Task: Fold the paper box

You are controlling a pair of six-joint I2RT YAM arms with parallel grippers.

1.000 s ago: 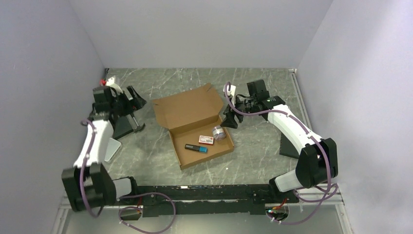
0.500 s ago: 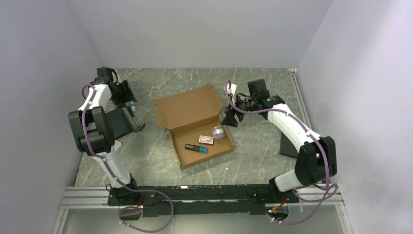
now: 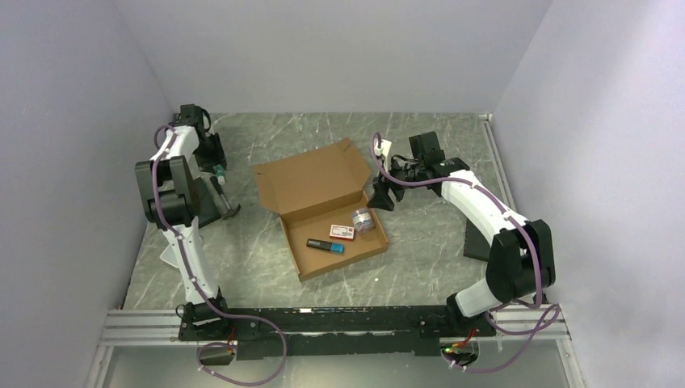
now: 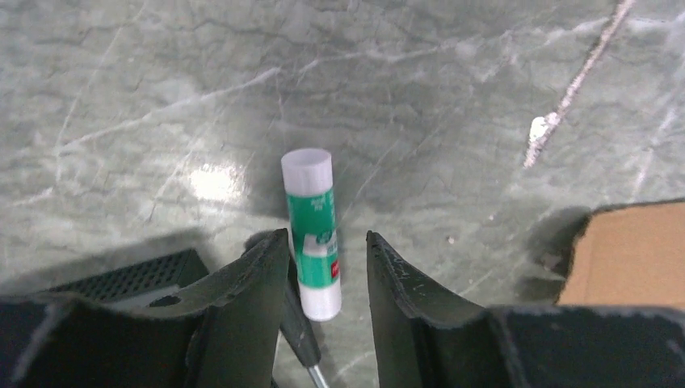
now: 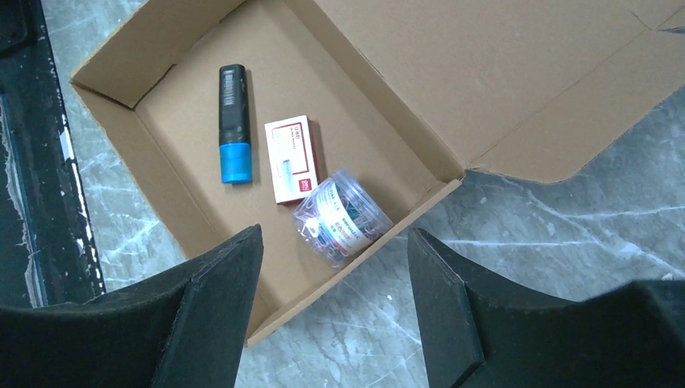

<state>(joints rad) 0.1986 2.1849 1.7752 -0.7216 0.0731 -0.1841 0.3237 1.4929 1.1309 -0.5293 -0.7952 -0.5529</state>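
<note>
Your left gripper (image 4: 325, 237), half open, straddles the glue stick (image 4: 309, 202) between its fingers without gripping it; an off-centre pinch could flick it away.

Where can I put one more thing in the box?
Bare floor in the paper box lies between the marker and the end wall, and along the lid fold. It is crowded at the other end, around the red carton and clip tub.

Box (image 3: 307, 182) sat mid-counter (image 3: 266, 259); marker (image 3: 325, 245), packet (image 3: 342, 233), jar (image 3: 363, 220) lay inside. Glue stick (image 4: 311, 230) lay left of box.
</note>
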